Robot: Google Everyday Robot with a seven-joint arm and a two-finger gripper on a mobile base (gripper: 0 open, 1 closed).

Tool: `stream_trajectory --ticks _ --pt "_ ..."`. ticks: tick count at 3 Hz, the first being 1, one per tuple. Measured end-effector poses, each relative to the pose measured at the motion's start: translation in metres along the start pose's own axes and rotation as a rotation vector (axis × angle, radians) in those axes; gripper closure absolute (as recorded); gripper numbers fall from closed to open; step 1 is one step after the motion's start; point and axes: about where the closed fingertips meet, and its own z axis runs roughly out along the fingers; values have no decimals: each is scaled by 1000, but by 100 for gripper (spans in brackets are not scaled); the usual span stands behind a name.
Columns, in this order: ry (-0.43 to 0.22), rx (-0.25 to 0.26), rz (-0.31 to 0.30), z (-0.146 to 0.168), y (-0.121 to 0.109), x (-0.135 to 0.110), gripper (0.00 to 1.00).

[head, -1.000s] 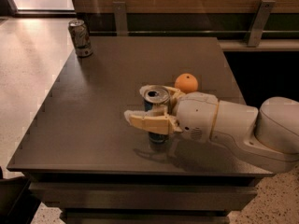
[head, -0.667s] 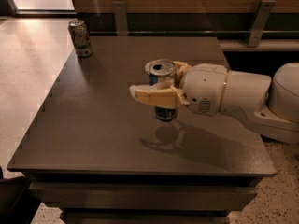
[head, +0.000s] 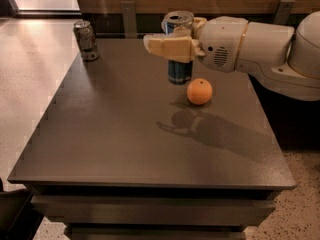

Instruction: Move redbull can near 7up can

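Observation:
My gripper is shut on the redbull can, a slim blue and silver can with a shiny top, and holds it upright in the air above the middle back of the dark table. Its shadow falls on the table below. The 7up can, greyish with dark markings, stands upright at the table's far left corner, well to the left of the held can.
An orange lies on the table just right of and below the held can. My white arm reaches in from the right. A wooden wall with metal brackets runs behind the table. Pale floor lies to the left.
The gripper has lifted the redbull can off the table and carried it up and toward the back. The orange, hidden behind the arm before, now shows.

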Motion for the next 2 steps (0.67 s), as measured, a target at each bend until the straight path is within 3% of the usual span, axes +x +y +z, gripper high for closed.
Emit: stream_trajectory --ticks 2 --pt "-52 71 48 57 -47 -38 100"
